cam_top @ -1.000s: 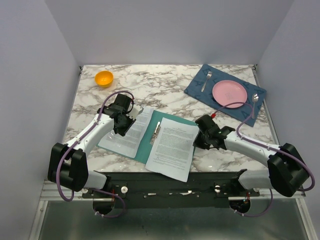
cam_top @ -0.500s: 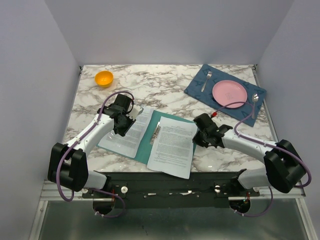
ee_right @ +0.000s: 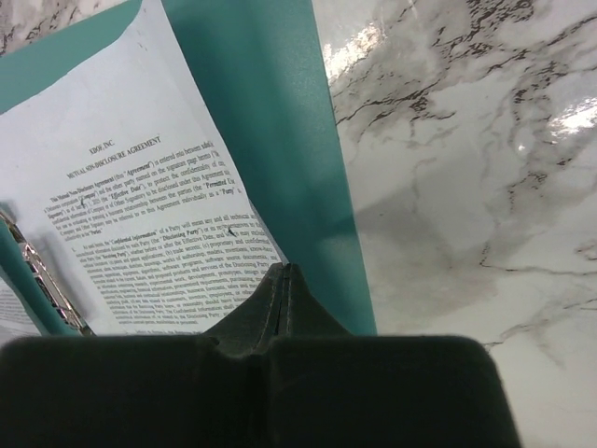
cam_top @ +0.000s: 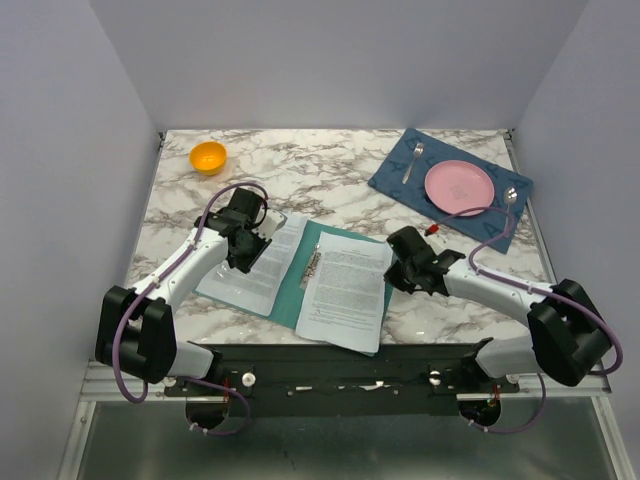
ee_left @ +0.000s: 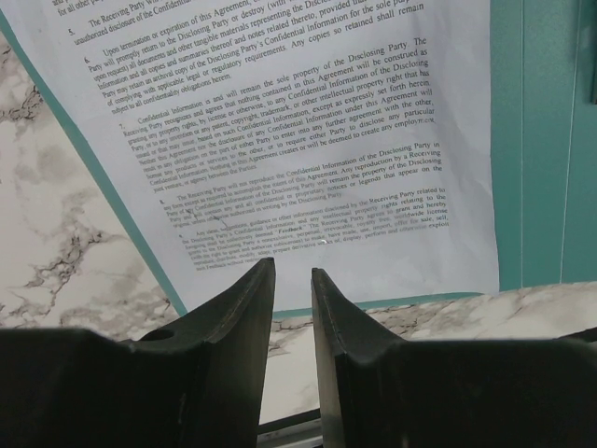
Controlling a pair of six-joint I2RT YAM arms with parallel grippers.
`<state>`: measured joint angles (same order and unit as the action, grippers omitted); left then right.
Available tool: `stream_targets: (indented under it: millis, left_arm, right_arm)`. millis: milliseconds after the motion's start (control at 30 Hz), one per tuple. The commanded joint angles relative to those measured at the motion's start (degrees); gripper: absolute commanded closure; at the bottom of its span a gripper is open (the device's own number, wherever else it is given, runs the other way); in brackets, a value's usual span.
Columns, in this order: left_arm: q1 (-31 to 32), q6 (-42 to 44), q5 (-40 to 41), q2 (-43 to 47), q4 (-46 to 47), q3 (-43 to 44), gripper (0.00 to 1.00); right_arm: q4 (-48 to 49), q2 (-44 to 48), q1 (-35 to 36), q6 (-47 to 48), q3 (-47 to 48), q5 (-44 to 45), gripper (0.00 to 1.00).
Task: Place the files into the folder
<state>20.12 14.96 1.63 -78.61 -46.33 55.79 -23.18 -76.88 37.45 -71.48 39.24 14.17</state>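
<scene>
Resting our right claw (ee_right: 284, 273), pressed together, on the edge of the right sheet (cam_top: 345, 290) over the open folder (cam_top: 296, 290), mid-table; left claw (ee_left: 293, 271) hovers slightly spread. We risk crumpling the floppy sheet if pushed.

Files (cam_top: 345, 290) on open folder (cam_top: 296, 285) (teal).

Two files (cam_top: 345, 290), one folder (cam_top: 345, 238)
</scene>
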Motion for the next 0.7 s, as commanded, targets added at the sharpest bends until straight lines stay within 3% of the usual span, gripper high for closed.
stream_targets:
  millis: [0, 267, 400, 667]
  left_arm:
    - [0.27, -0.37, -1.01, 1.70, -1.22, 0.20, 0.62]
    - [0.27, -0.11, -0.84, 2.49, -1.84, 0.55, 0.62]
    - [0.27, -0.28, -1.19, 2.41, -1.66, 0.46, 0.62]
    - [0.27, -0.46, -1.54, 2.23, -1.49, 0.37, 0.62]
  right_arm:
    - [2.96, -3.35, 1.13, -1.82, 1.09, -2.13, 0.99]
    - [1.91, -5.65, 2.80, 0.81, 2.33, -3.89, 0.98]
    - [-0.28, -5.65, 2.80, 3.01, 1.19, -3.89, 0.75]
    - [0.76, -6.79, 2.80, 5.83, -2.33, -6.26, 0.66]
